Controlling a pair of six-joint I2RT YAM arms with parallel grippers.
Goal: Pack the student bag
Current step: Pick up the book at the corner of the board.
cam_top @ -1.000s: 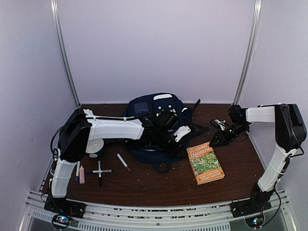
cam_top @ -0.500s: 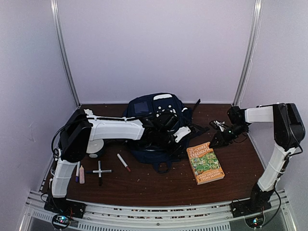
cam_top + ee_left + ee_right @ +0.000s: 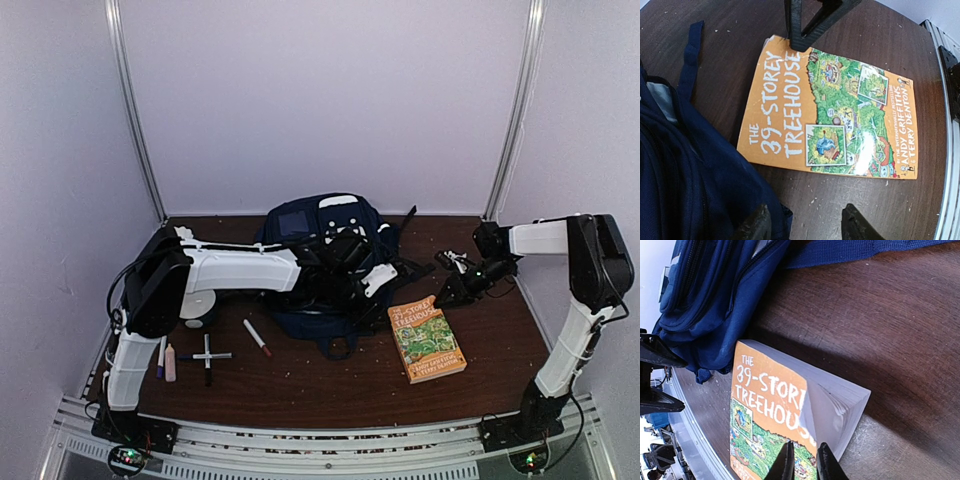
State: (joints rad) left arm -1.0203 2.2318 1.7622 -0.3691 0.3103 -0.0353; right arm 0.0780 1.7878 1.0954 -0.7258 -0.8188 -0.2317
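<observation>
Right gripper (image 3: 801, 462) at book (image 3: 765, 410) corner

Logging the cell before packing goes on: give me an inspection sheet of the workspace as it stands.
Surface: brown wooden table, speckled with pale crumbs.
Job's things: student bag at the back centre, the left arm reaching over it; The 39-Storey Treehouse book right of the bag, one cover corner curled up.
Clutter: white marker; crossed pens; pen and pinkish tube at the left edge.
Grippers: left gripper open, empty, low beside the bag; right gripper with jaws nearly together at the book's curled corner, grip unclear.
Cables: black cable loop by the left arm.
Surroundings: plain pale walls; metal rail along the near edge.
</observation>
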